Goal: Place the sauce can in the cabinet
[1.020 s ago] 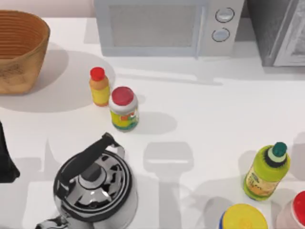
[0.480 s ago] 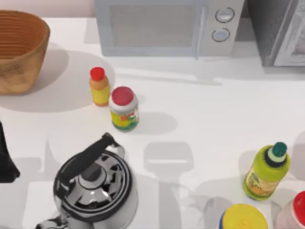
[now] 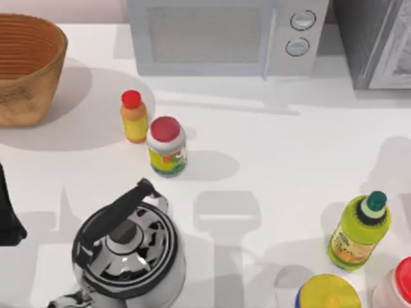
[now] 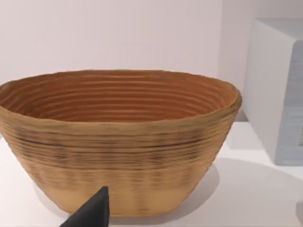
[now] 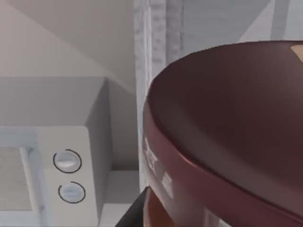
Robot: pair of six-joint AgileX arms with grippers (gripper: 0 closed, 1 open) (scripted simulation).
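Observation:
The sauce can (image 5: 227,137) sits very close in the right wrist view, its dark brown lid on top and red-brown side below. My right gripper (image 5: 135,210) is shut on it, with a dark part showing at the can's side. Behind the can stands the grey cabinet (image 5: 158,52). In the top view the cabinet (image 3: 359,38) is at the back right with its light panelled door (image 3: 395,54) open. My left gripper (image 3: 6,218) is parked at the table's left edge, facing the basket (image 4: 118,142).
A white microwave (image 3: 225,35) stands at the back middle and a woven basket (image 3: 26,64) at the back left. A red-capped bottle (image 3: 133,115), a red-lidded jar (image 3: 167,147) and a kettle (image 3: 128,250) stand left of centre. A green bottle (image 3: 359,231) and two more containers crowd the front right.
The shadow on the right of the table has shifted back toward the cabinet and grown. The left arm and the table's objects have not moved.

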